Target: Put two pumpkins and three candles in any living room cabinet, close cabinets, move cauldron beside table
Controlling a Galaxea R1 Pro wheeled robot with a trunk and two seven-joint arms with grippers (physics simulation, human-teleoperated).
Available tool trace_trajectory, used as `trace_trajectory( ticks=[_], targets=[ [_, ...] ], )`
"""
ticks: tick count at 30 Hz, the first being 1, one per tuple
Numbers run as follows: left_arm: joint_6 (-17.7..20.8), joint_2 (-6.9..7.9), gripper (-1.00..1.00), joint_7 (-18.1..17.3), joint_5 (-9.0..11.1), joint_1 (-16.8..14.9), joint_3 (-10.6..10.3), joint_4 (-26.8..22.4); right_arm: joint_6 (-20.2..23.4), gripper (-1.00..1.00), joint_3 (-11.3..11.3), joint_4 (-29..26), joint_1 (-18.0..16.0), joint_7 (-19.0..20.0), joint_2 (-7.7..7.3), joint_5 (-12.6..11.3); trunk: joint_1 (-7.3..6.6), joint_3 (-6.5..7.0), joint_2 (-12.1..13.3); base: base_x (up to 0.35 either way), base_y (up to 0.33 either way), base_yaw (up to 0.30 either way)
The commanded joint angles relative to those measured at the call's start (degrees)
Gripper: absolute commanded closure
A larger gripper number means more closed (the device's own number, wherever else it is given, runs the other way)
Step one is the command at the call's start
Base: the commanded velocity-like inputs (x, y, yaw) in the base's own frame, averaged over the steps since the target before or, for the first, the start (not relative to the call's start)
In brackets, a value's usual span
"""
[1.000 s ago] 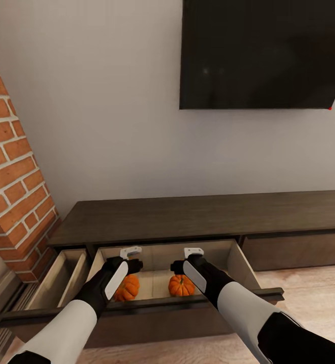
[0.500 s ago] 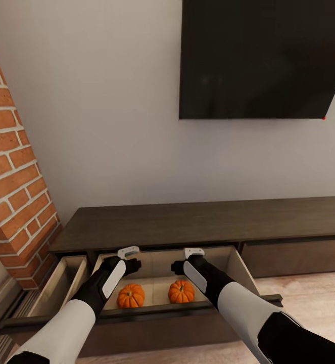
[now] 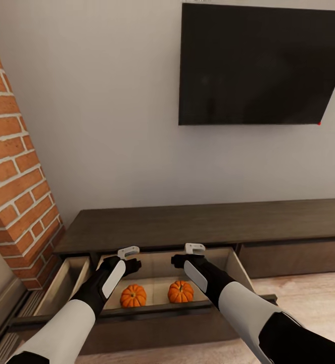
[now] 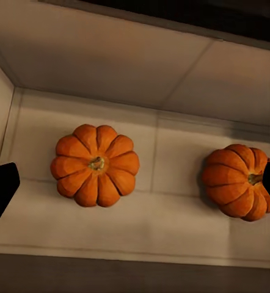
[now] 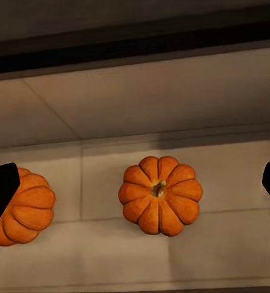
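Both arms have lifted clear of the drawer over the last second, and the head camera has tipped up with them, so more of the television [image 3: 260, 64] shows on the wall now. A second ago the left pumpkin was half hidden behind the left hand; now it sits in plain sight on the drawer floor.

Working down from the biggest thing: the cabinet [image 3: 197, 222] runs long and low under the television, next to the brick column [image 3: 15, 167]. Two of its drawers stand pulled out. The wide middle drawer [image 3: 233, 265] holds both pumpkins, and the narrower one beside the bricks [image 3: 61, 283] looks empty as far as it can be seen.

The left pumpkin [image 3: 133, 296] and the right pumpkin [image 3: 181, 291] rest side by side on the pale drawer bottom, near each other but not touching, both stem up.

The left hand [image 3: 128, 255] and the right hand [image 3: 190, 253] hover above the drawer, each over its own pumpkin. In the wrist views each hand's fingertips [image 4: 0, 189] [image 5: 0, 192] sit far apart at the frame edges with nothing between them, so both are wide and holding nothing.

My reading is that the pumpkin part of the job is done: both are released inside the cabinet. What remains, going by the task, is the three candles, shutting the two open drawers, and moving the cauldron next to a table in the living room. It may make sense to leave a drawer open until the candles are in.
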Motion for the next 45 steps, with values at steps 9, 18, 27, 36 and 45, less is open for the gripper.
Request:
trace_trajectory(
  ticks=[9, 18, 27, 36, 45],
  targets=[
    [0.12, 0.03, -1.0, 0.54, 0.61, -0.03, -0.2, -0.08, -0.84, -1.0, 0.63, -0.09, -0.06, -0.49, -0.26, -0.44, -1.99, 1.56, 3.6, -0.078, 0.0, 0.0],
    [0.12, 0.13, -1.0, 0.48, 0.61, -0.03, -0.2, -0.08, -0.23, -1.0, 0.65, -0.18, -0.06, -0.63, -0.36, -0.44, -3.97, 3.18, 7.21, -0.079, 0.0, 0.0],
    [0.12, 0.07, -1.0, 0.47, 0.61, -0.03, -0.12, -0.08, -0.28, -1.0, 0.74, -0.25, 0.15, -0.63, -0.35, -0.44, -5.95, 4.79, 10.82, -0.274, 0.0, 0.0],
    [0.11, 0.07, -1.0, 0.46, 0.61, -0.03, -0.12, -0.08, -0.29, -1.0, 0.74, -0.17, 0.17, -0.63, -0.36, -0.44, -7.92, 6.41, 14.43, -0.337, 0.0, 0.0],
    [0.12, 0.07, -1.0, 0.45, 0.61, -0.03, -0.12, -0.08, -0.2, -1.0, 0.74, -0.17, 0.17, -0.55, -0.36, -0.44, -9.9, 8.02, 18.04, -0.338, 0.0, 0.0]
  ],
)
